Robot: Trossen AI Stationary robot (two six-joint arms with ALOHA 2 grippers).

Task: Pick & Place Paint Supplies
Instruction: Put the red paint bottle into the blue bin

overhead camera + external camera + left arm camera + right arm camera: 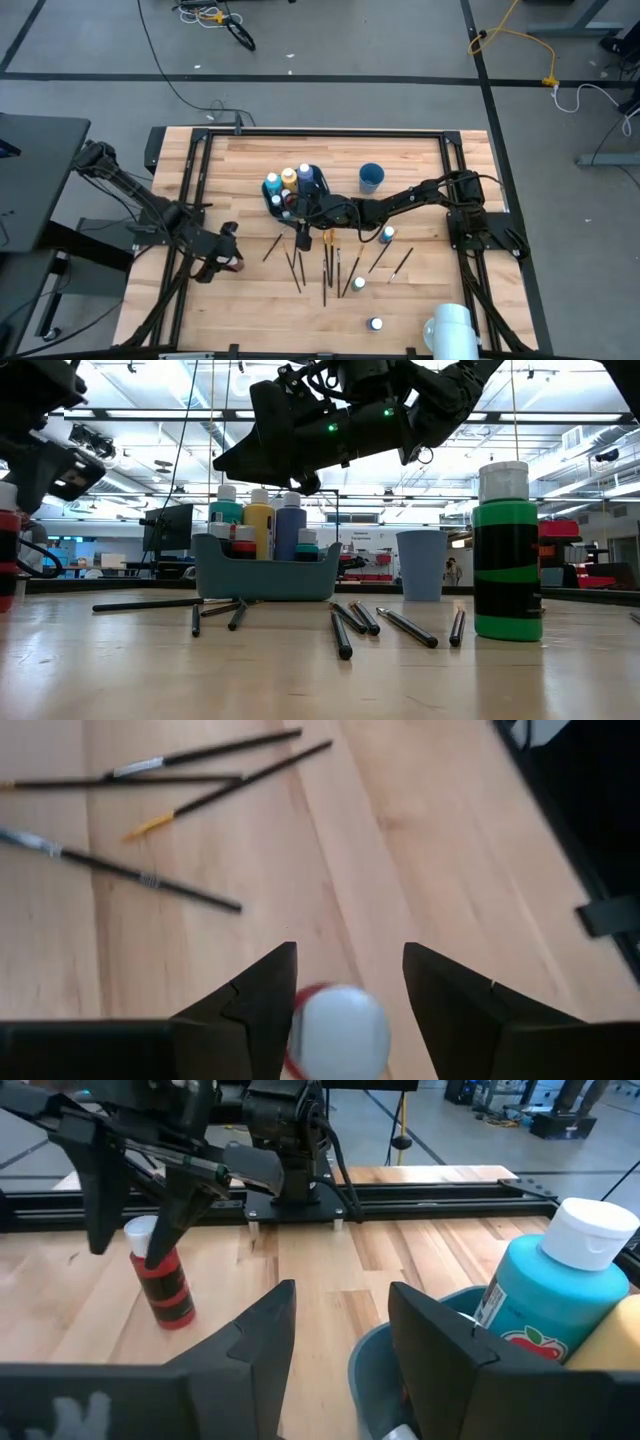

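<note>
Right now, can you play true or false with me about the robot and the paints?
1. The left gripper is open over a red paint bottle. True.
2. The teal bin is empty. False: bottles stand in it.
3. Paintbrushes lie on the wooden table. True.
4. The right gripper holds a brush. False: it is open and empty, by the bin.
5. The blue cup lies tipped over. False: it stands upright.
</note>
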